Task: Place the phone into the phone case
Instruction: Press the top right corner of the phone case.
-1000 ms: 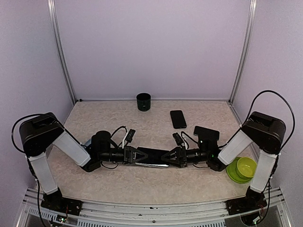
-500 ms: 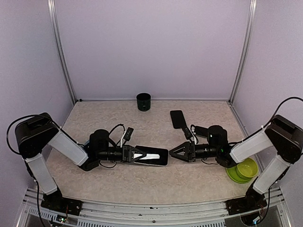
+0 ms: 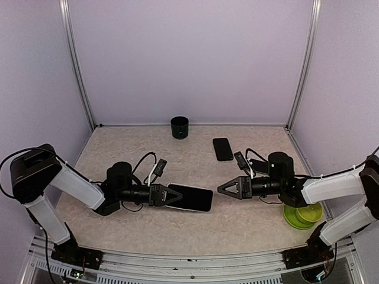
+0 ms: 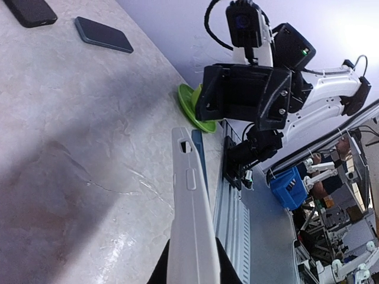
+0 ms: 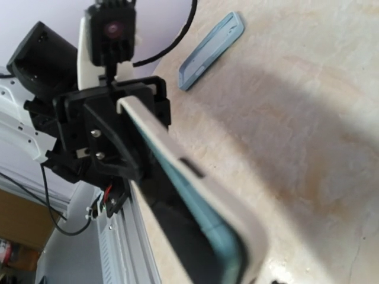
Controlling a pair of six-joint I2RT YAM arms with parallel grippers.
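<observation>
A pale phone case (image 3: pixel 190 197) with a teal lining is held by its left end, low over the table's middle. A dark glossy face shows inside its rim; I cannot tell how it is seated. My left gripper (image 3: pixel 169 194) is shut on it. The left wrist view shows the case (image 4: pixel 189 225) edge-on between the fingers. The right wrist view shows the case (image 5: pixel 195 183) close up, with the left gripper (image 5: pixel 112 142) behind it. My right gripper (image 3: pixel 220 189) is open and empty, a short gap to the right of the case's free end.
A black phone (image 3: pixel 222 148) lies flat at the back centre. A dark blue slab (image 4: pixel 103 34) lies near it. A light blue case (image 5: pixel 212 51) lies by the left arm. Green bowls (image 3: pixel 302 212) sit at the front right, and a dark cup (image 3: pixel 179 126) stands by the back wall.
Both grippers held the case between them. My right gripper has let go and drawn back to the right. My left gripper keeps the case, turned so its dark face shows.
</observation>
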